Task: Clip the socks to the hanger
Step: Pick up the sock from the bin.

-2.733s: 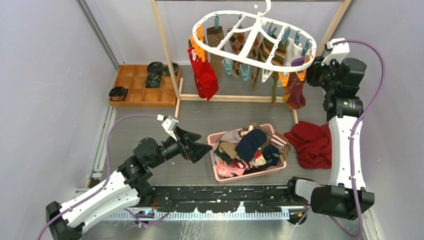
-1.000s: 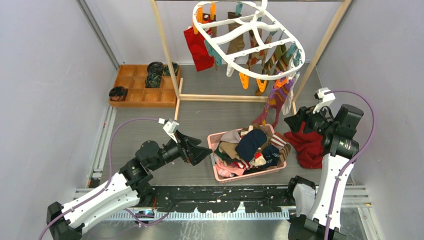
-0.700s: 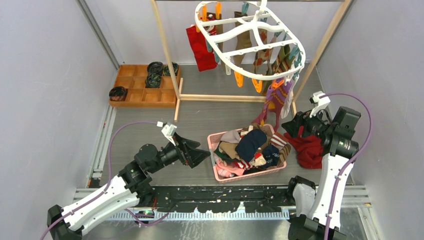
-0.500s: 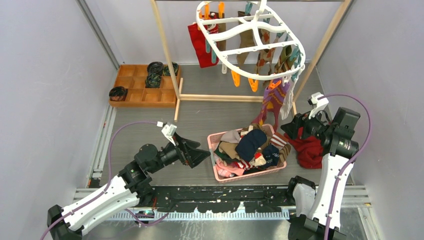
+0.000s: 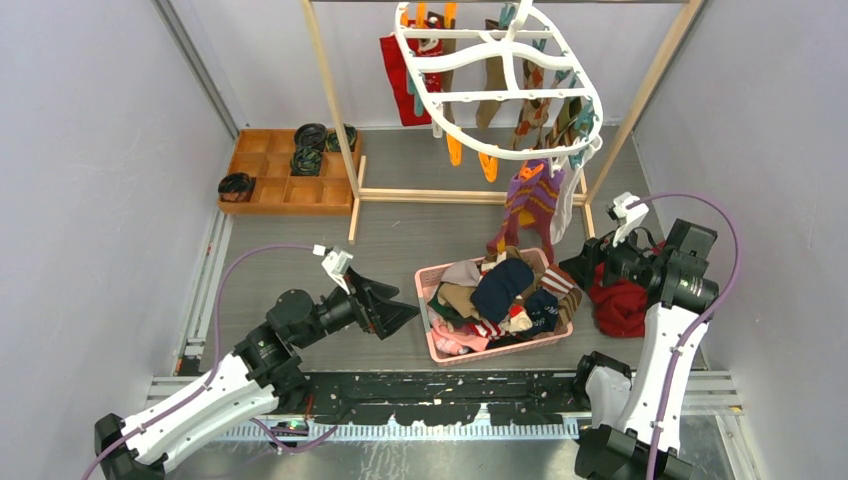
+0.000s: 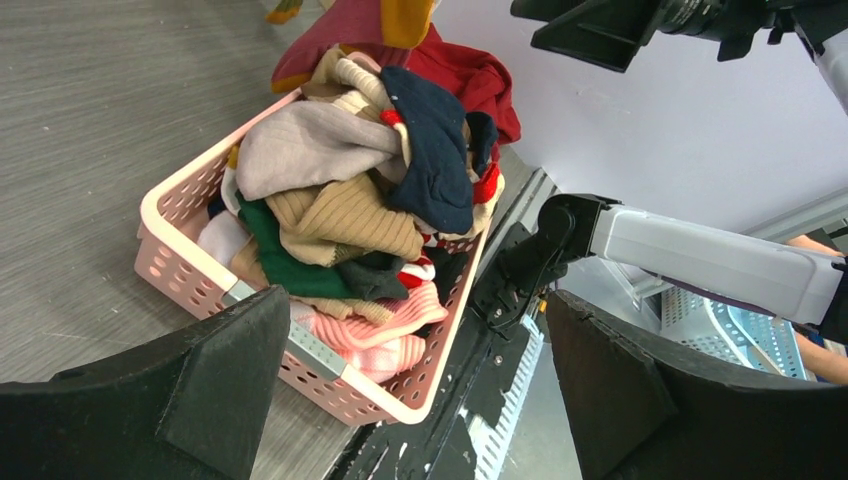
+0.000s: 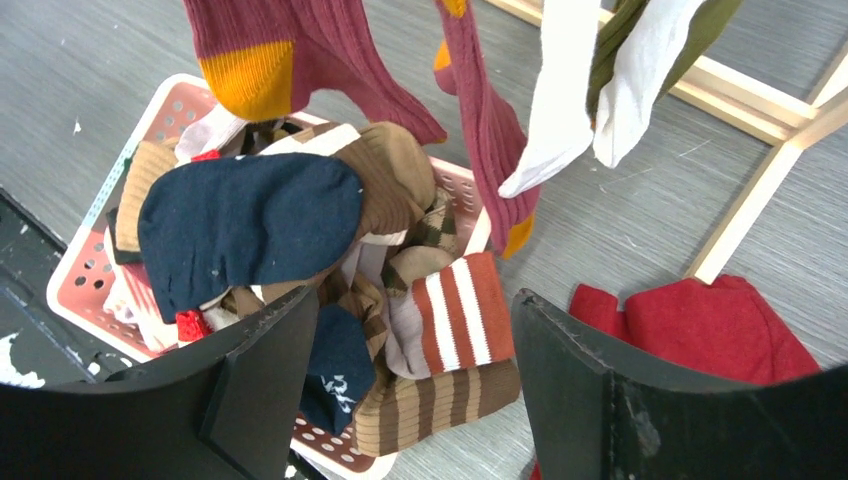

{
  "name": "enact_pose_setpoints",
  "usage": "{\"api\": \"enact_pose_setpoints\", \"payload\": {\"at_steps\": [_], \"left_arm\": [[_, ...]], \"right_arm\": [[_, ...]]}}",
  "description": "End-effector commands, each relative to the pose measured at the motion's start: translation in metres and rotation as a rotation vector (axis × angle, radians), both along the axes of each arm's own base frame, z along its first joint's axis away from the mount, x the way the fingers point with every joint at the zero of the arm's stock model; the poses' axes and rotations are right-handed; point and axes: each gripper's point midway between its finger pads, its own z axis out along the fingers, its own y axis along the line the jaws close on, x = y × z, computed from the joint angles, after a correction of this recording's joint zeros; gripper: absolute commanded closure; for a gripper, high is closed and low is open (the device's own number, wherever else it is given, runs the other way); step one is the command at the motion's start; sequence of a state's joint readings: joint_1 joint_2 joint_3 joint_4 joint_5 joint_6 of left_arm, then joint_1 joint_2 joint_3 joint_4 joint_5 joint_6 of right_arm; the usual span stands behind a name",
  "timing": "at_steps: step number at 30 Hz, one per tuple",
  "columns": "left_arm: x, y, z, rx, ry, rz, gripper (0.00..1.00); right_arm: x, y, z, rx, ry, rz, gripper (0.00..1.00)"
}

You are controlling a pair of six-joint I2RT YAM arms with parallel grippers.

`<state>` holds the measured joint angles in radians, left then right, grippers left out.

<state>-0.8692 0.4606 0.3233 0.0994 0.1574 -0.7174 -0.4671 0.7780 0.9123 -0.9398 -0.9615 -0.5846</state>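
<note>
Grey tabletop (image 5: 400, 230) between pale walls, wooden rack (image 5: 327, 90) at the back. Under its rail, the hanger (image 5: 500, 96), now turned end-on and tipped compared with a few seconds ago, evidently swinging after being let go. Clipped at its near end, a maroon striped sock (image 5: 530, 200), dangling just above the pink basket (image 5: 432, 345). Down beside the basket's right end and away from the hanger now, the right gripper (image 5: 580, 268): jaws well apart, widening over the last second, nothing between them in the wrist view. Means, most likely, one more sock hung and the right arm free for another. Left gripper (image 5: 405, 315) parked near the basket's left rim as before, fully wide and empty. Plenty of socks (image 5: 505, 290) heaped in the basket, a navy one on top, so far from finished. Probably calls next for a pick from the heap; worth letting the swing settle before reaching for a peg. Red cloth (image 5: 620, 305) lying just right of the basket.
</note>
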Motion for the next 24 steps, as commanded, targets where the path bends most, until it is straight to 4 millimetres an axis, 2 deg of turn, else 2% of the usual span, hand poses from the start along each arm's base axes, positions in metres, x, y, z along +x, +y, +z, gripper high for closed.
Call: {"api": "enact_pose_setpoints", "payload": {"at_steps": [1, 6, 10, 14, 20, 21, 22, 24], "left_arm": [[0.002, -0.001, 0.021, -0.035, -0.060, -0.002, 0.00], [-0.007, -0.001, 0.029, -0.107, 0.023, -0.022, 0.00], [-0.012, 0.010, 0.050, -0.207, 0.069, 0.007, 0.00], [-0.004, 0.028, 0.065, -0.231, 0.105, 0.121, 0.00], [0.014, 0.060, 0.108, -0.168, 0.244, 0.343, 0.00], [0.015, 0.063, 0.111, -0.131, 0.279, 0.369, 0.00], [0.016, 0.064, 0.123, -0.129, 0.288, 0.381, 0.00], [0.018, 0.064, 0.136, -0.090, 0.325, 0.401, 0.00]], "right_arm": [[-0.006, 0.007, 0.004, -0.024, -0.044, 0.081, 0.23], [-0.015, 0.017, 0.009, -0.037, -0.120, 0.128, 0.18], [-0.014, 0.017, 0.011, -0.041, -0.157, 0.106, 0.13], [-0.009, 0.014, 0.011, -0.009, -0.132, 0.075, 0.12], [-0.003, 0.010, 0.014, 0.025, -0.079, 0.041, 0.11], [-0.003, 0.009, 0.015, 0.028, -0.075, 0.031, 0.11], [-0.002, 0.008, 0.015, 0.032, -0.071, 0.021, 0.10], [0.000, 0.007, 0.016, 0.036, -0.066, 0.003, 0.09]]}}
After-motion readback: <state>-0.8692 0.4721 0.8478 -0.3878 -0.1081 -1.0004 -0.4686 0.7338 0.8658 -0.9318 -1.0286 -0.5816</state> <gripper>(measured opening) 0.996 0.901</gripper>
